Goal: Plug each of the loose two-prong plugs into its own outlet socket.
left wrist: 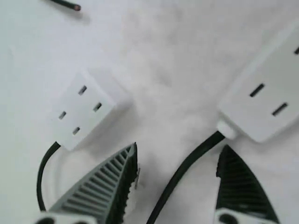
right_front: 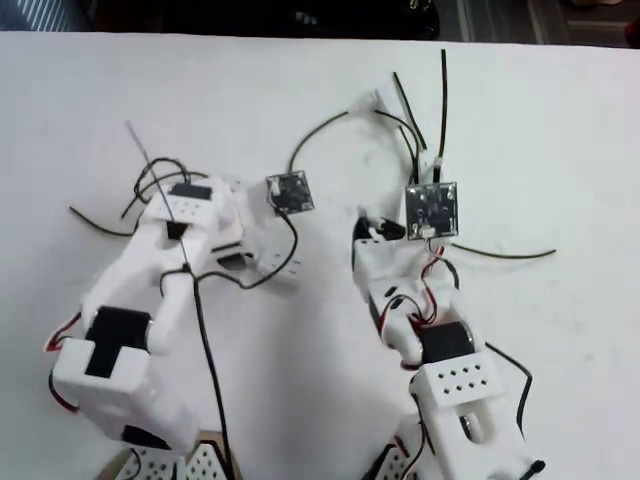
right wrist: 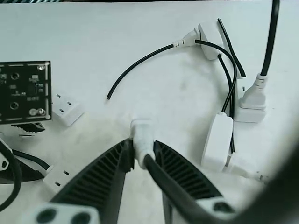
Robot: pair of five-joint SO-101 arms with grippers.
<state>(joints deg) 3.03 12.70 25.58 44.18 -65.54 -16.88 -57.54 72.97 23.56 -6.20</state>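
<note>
Robotics lab bench, we judge. A bare white tabletop (right_front: 560, 130) fills the high view, with a dark strip of room along the top edge. One white printed arm (right_front: 150, 290) sits at lower left, another (right_front: 440, 350) at lower right, with red and black servo leads (right_front: 432, 278) exposed. Uncased camera circuit boards (right_front: 432, 210) sit mid-frame. Small outlet blocks (left wrist: 86, 109) lie on short cords. One cut end (left wrist: 74, 6) shows bare copper, so we read them as test pieces.

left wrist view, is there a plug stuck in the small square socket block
No, all four slots of the socket block show dark and empty, with nothing plugged in.
</note>
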